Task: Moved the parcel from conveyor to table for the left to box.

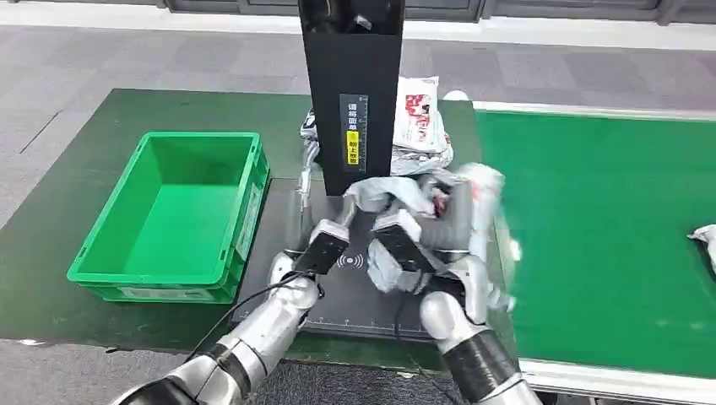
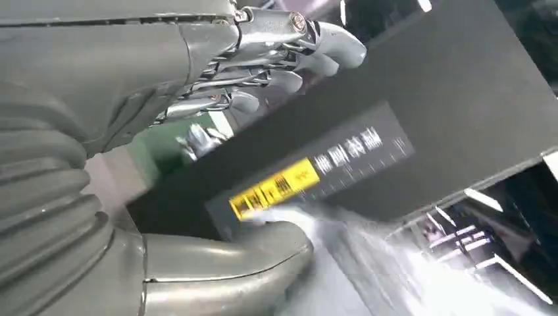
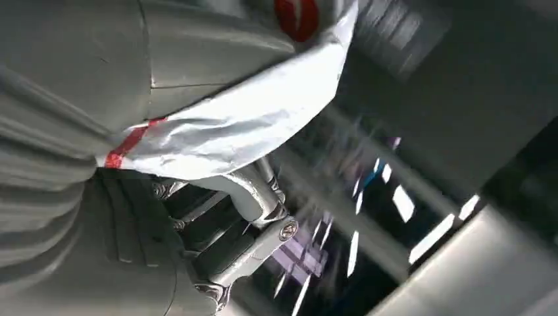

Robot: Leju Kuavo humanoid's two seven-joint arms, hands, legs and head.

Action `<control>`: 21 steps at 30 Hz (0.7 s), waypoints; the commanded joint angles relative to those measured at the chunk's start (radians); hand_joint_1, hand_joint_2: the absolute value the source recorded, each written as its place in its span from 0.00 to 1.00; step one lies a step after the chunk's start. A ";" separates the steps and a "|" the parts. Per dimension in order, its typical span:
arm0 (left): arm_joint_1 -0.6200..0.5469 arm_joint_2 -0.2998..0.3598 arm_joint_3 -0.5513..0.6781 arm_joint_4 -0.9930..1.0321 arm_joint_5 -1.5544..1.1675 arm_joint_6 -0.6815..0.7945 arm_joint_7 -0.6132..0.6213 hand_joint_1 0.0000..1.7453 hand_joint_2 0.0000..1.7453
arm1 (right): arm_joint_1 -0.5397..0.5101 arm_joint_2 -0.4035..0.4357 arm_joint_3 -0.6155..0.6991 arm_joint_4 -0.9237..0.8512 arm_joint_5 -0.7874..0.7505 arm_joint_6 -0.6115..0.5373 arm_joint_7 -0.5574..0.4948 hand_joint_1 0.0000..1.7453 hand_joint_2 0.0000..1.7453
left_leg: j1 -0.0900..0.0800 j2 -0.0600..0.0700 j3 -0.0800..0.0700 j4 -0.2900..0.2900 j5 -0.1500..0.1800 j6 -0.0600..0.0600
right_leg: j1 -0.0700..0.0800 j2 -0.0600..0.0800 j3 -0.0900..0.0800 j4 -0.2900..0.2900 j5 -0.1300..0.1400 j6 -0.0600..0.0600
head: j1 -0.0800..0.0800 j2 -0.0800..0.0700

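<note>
At the left of the head view, a green plastic crate (image 1: 173,219) is seen standing on the dark green table (image 1: 51,253), its inside bare and its right wall just beside a black scanning platform (image 1: 355,295). From that platform a black upright column (image 1: 353,93) rises, cut off by the top edge of the picture; a label with a yellow band (image 1: 353,139) is carried on its front face. The same label (image 2: 273,191) is repeated in the left wrist view, tilted and partly blurred.

The left hand (image 1: 317,232) is held over the platform at the foot of the column, reached forward from a bent silver arm. In its wrist view the fingers (image 2: 289,46) are seen spread from the thumb (image 2: 237,257), with nothing plainly enclosed; a pale blurred sheet lies just beside the thumb, and whether it is touched cannot be told.

Behind the column, a pile of white and red bags (image 1: 418,126) is partly hidden.

The parcel (image 1: 405,202), a crumpled grey and white plastic bag with red marks, is held above the platform, right of the column's foot, in the right hand (image 1: 397,245). In the right wrist view the parcel (image 3: 263,112) is draped over the thumb, the fingers (image 3: 256,217) curled beneath it. Its right part is smeared by motion blur.

Further right, the green conveyor belt (image 1: 608,236) is seen, with another pale bag (image 1: 705,240) cut off at the right edge.
</note>
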 commanded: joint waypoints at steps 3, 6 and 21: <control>-0.077 -0.002 -0.067 0.128 0.017 -0.004 -0.014 0.00 1.00 | -0.122 0.008 0.180 0.178 -0.104 0.019 -0.036 1.00 1.00 | 0.000 0.001 0.003 -0.002 -0.001 0.000 | 0.000 0.002 0.003 -0.002 0.000 0.000 | 0.000 0.000; -0.082 -0.004 -0.069 0.141 0.020 -0.009 -0.014 0.00 1.00 | -0.132 0.006 0.178 0.212 -0.149 0.030 -0.062 1.00 1.00 | 0.000 0.000 0.003 -0.001 0.000 0.001 | 0.000 0.002 0.003 -0.002 0.000 0.000 | 0.000 0.000; -0.080 0.010 -0.074 0.171 0.029 0.016 -0.014 0.00 1.00 | -0.131 -0.025 0.150 0.326 -0.202 0.028 0.056 0.00 0.00 | 0.000 -0.001 0.003 -0.001 0.000 0.001 | 0.000 0.001 0.003 -0.002 0.000 0.000 | 0.000 0.000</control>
